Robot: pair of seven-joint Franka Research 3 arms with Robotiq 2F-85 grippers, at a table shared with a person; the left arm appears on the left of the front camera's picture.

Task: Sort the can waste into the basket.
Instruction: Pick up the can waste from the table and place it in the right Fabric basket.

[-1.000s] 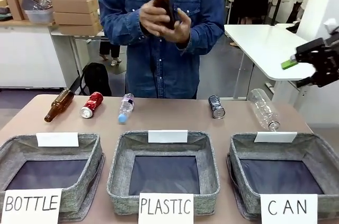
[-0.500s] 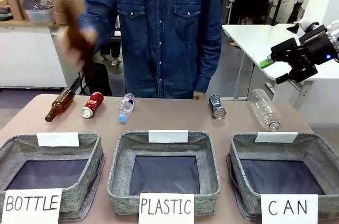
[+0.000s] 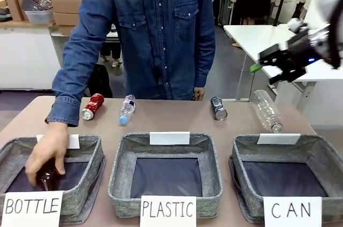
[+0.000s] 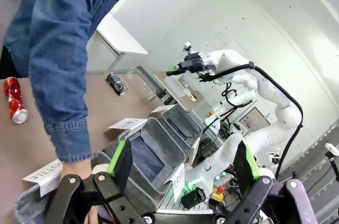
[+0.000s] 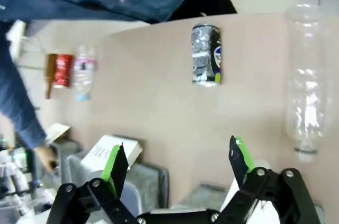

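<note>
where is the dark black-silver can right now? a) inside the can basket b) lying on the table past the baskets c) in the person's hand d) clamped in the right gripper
B: the dark can lies on the table beyond the CAN basket, and the right gripper is open in the air with nothing in it.

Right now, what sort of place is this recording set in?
Probably a robotics lab or workroom: a white robot arm stands by, a table holds grey baskets hand-signed for sorting waste, such as the CAN basket, and cardboard boxes are stacked at the back.
</note>
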